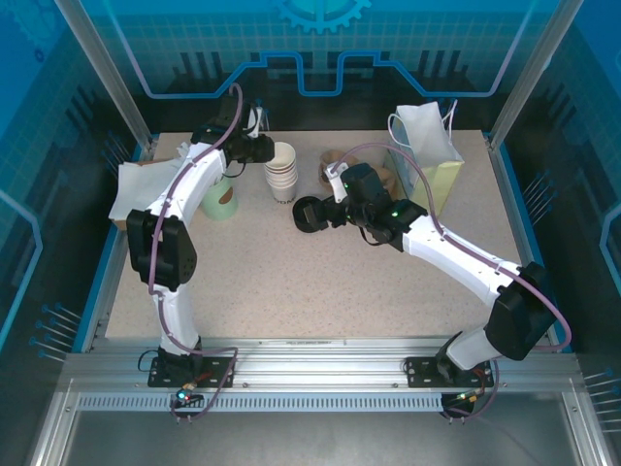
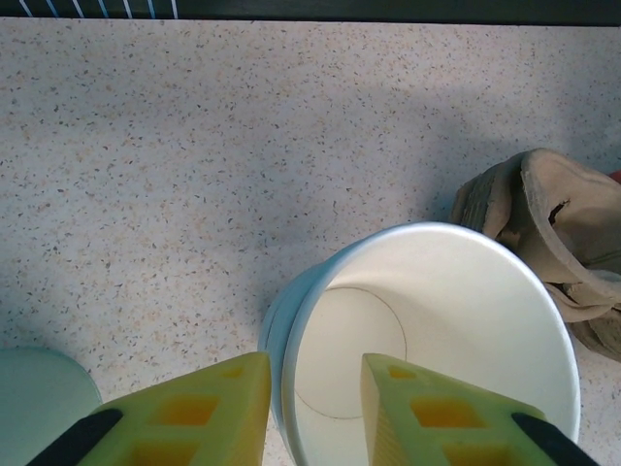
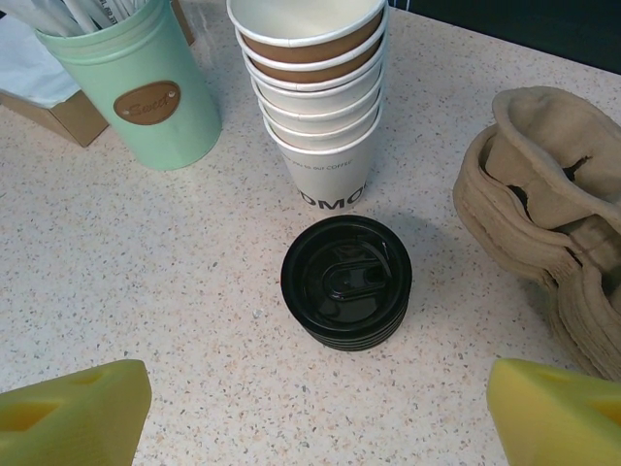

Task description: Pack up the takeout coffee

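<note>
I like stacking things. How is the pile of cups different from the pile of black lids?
The cup pile is white and tall; the lid pile is black and low. The cups are open on top; the lids are closed. Both are stacked on the table.

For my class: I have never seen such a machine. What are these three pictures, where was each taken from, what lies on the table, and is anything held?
A robot's left arm and right arm are bolted at the table's near edge. One picture looks down from above; the other two come from a camera on each wrist, the yellow blocks being fingers. On the table stand stacked paper cups, a stack of black lids, a mint canister, brown cup carriers and a paper bag. The left hand straddles the top cup's rim, not clearly gripping; the right hand is open, facing the lids, holding nothing.
</note>
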Motion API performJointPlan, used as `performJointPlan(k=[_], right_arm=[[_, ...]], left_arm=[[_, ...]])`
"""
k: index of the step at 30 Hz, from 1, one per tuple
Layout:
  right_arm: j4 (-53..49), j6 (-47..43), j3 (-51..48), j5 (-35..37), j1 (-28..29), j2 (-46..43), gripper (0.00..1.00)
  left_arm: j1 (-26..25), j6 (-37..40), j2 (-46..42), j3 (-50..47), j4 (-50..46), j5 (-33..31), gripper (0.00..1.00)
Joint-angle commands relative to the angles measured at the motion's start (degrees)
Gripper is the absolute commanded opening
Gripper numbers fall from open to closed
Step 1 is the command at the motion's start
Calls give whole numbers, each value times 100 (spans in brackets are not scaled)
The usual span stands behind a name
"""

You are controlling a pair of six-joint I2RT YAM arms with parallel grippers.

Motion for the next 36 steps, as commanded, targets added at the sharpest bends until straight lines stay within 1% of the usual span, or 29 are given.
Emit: performJointPlan(k=[1,19,23,33,36], right_arm=[[-164,-20,206,41,121,84,91],[-270,-15,223,124,158,99,92],[-278,-24,223,147,182,90,92],[-340,-47,241,184,205,29,92],[-349,-52,234,197,203,20,92]], left_arm=[[-29,105,52,205,-169,-51,29],[-29,131,120,244,-233,-40,19],[-29,133,146,300,-250,-44,15],[-29,53,103,347,-241,-64,10],[-29,48,125,333,-243,-70,13]])
